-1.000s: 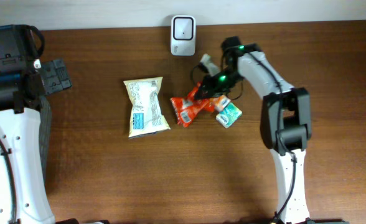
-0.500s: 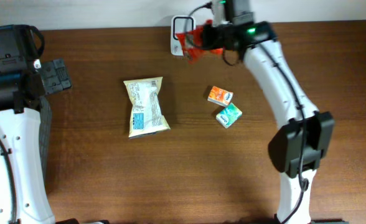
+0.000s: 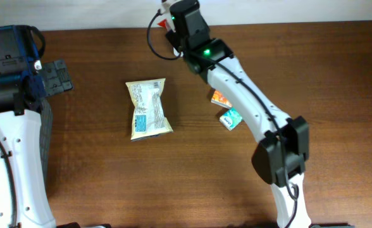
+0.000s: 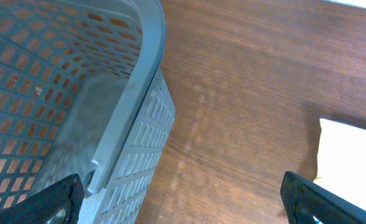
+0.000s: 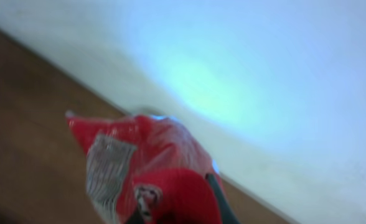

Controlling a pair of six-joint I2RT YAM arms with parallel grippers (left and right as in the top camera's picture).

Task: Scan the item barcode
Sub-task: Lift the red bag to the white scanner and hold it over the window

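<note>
While right pincer [image 3: 175,19] clamps it | red packet [image 5: 150,171] juts ahead

Dark brown wooden table [image 3: 110,183], plain white wall [image 3: 312,9] along its far edge, even light

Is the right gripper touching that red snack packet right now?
Touching. The right wrist view shows the red packet pinched between the dark fingers of the shut right gripper, at the bottom edge of the picture.
</note>
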